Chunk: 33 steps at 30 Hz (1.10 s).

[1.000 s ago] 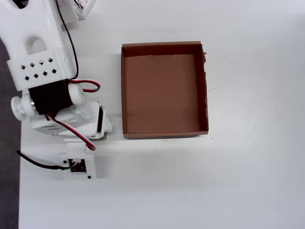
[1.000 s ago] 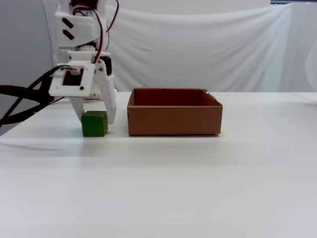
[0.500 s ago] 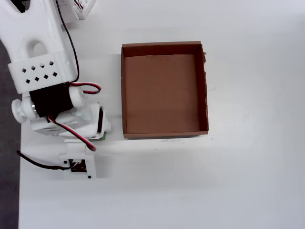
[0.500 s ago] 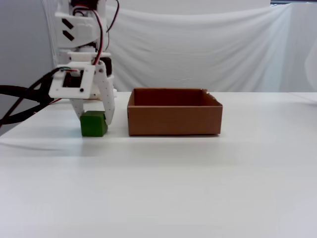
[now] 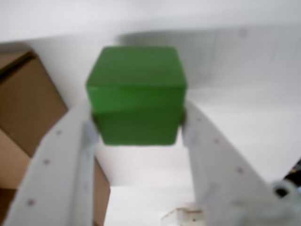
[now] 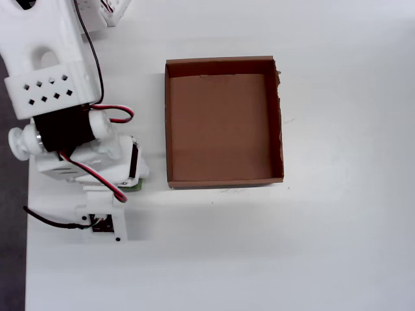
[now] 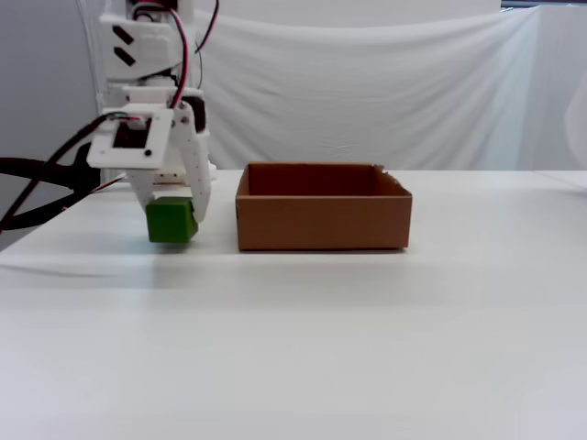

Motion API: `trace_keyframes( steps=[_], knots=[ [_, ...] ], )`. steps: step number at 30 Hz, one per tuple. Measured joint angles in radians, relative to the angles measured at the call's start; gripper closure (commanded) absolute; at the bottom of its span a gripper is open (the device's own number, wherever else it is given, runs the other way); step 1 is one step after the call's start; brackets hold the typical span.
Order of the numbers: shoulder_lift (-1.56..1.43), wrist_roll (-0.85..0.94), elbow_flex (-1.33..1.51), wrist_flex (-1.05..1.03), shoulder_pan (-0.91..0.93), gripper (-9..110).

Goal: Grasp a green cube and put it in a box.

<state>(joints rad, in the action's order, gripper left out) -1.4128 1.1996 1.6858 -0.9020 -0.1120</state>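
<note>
1. Clearly clamped: green cube (image 5: 135,96) pinched between the two white fingers (image 5: 63,165) of the gripper (image 5: 136,129) in the wrist view, both side faces pressed by fingertip pads, top and front faces showing.
2. Blurred throughout in that view; edges of cube and fingers soft, fine detail of the pads impossible to make out.
3. Cut off at the left edge of the wrist view: only a corner and part of a wall of the box (image 5: 26,113), brown cardboard, partly behind the left finger.
4. Nearly hidden from above: just a thin green sliver of the green cube (image 6: 135,187) peeking out under the white arm (image 6: 58,97) at centre left of the overhead view, gripper itself covered by the motor housing and red-black wires (image 6: 107,181).
5. Fully shown in the overhead view: box (image 6: 224,180), centre of the frame, brown floor bare, right wall ragged, just right of the arm.
6. Plainer from the side: green cube (image 7: 171,221) at left of the fixed view, held in the gripper (image 7: 172,218), slightly tilted and raised just clear of the white table (image 7: 321,339), a faint shadow beneath.
7. Beside it, apart: box (image 7: 323,220), mid-frame, interior hidden behind the near wall.
8. Arm's upper part cut off by the top edge.
</note>
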Motion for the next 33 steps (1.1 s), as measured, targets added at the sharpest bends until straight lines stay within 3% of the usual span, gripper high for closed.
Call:
trace_keyframes(
  steps=[19, 33],
  knots=[
    [-0.299, -0.011, 0.008, -0.219, -0.193, 88],
    [0.017, -0.109, -0.222, -0.206, -0.422, 88]
  ],
)
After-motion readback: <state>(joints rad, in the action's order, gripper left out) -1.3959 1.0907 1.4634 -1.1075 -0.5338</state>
